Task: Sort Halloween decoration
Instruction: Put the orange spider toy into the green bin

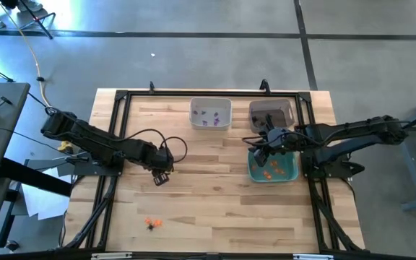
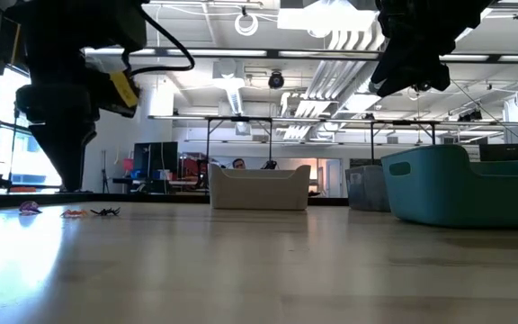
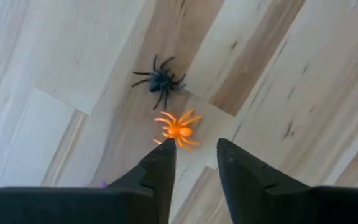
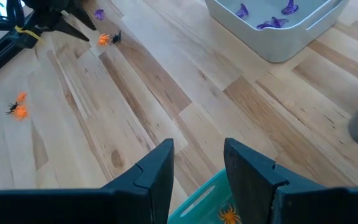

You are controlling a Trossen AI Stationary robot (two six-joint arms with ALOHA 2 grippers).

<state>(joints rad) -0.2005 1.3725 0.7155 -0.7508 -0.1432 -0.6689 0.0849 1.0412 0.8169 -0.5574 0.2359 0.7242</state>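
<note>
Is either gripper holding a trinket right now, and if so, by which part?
Nothing is held. The left gripper stands open above the table, an orange spider lying just ahead of its fingertips. The right gripper is open and empty over the teal bin.

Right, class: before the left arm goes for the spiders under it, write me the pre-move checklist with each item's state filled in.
1. Left hand empty, fingers apart: ok.
2. Orange spider just ahead of its fingertips, on bare wood: ok.
3. Black spider lies close beside it and could get caught too: not ok.
4. Teal bin already holds orange pieces: ok.
5. Right hand open over the teal bin's edge, in the drop path: not ok.
6. White bin holds purple pieces only: ok.
</note>
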